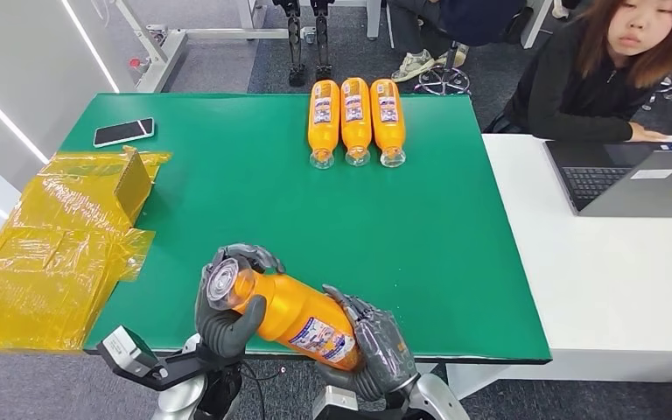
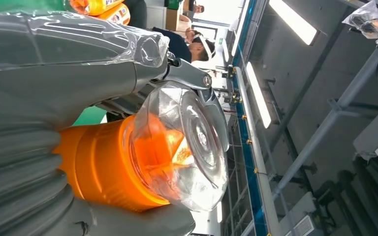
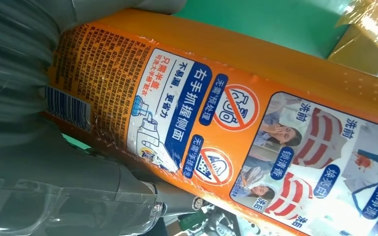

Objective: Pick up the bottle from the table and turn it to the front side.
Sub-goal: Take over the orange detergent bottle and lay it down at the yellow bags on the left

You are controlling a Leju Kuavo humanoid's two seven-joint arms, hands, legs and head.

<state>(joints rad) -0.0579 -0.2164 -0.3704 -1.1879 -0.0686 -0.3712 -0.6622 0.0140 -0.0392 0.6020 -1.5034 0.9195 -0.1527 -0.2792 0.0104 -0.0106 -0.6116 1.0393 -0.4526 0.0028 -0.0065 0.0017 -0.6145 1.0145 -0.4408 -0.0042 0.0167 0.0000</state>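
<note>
1. Both hands are on one orange plastic bottle with a clear cap (image 1: 293, 313), held lying on its side over the near edge of the green table mat (image 1: 254, 188).
2. Left hand (image 1: 227, 306) has its fingers curled around the clear cap end, thumb on the near side. From the left wrist camera the see-through cap (image 2: 187, 147) sits right between the grey thumb and the dark fingers.
3. Right hand (image 1: 376, 346) wraps the other end of the bottle, fingers closed on the body next to the printed label. The right wrist camera is staring straight at that label (image 3: 236, 128): blue boxes with white Chinese text, red no-go circles, little laundry photos, a barcode at one end.
4. Three more orange bottles (image 1: 355, 118) lie side by side at the far edge of the mat, caps pointing toward the robot.
5. Black phone (image 1: 123, 132) sits on the mat's far left corner, and crinkly yellow plastic wrap (image 1: 48, 254) hangs over the mat's left edge.
6. Right of the mat is a white table (image 1: 612, 280) with a grey laptop (image 1: 639, 179), and a person in a dark top (image 1: 595, 70) seated behind it.
</note>
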